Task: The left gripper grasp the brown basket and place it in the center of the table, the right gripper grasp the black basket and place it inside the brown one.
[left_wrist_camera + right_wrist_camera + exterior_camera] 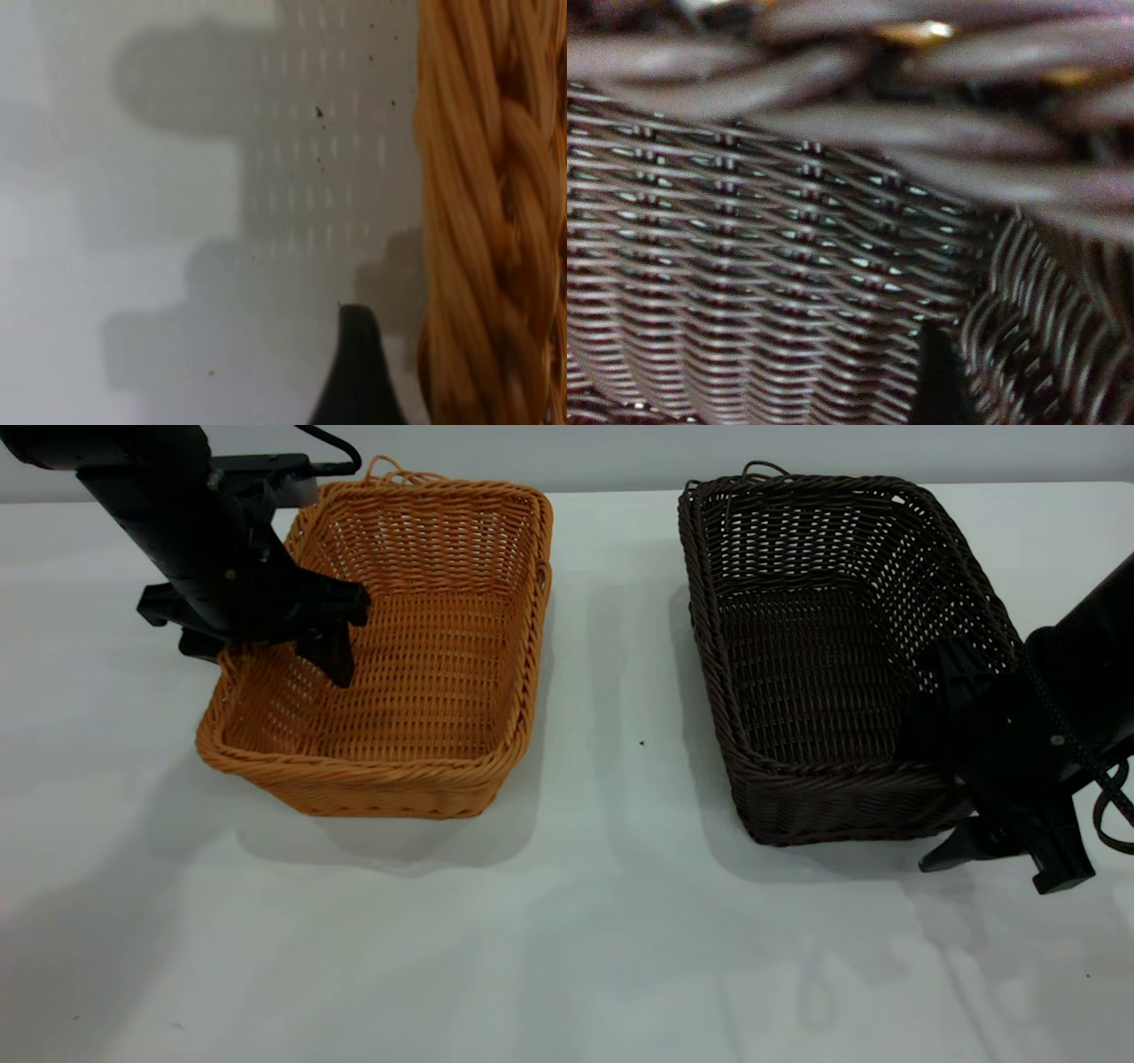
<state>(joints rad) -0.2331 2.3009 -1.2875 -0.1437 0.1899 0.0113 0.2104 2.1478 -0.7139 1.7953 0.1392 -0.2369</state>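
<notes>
Two baskets and two claws occupy the table (585, 921). The left gripper (297, 660) straddles the outer long rim of the brown basket (425, 691), one finger inside and one outside, closing on that braided wall. The right gripper (983, 779) likewise is closing on the outer wall of the black basket (797, 655) near its front corner. Between the claws, a bare strip separates the baskets; wide open surface lies in front of both
</notes>
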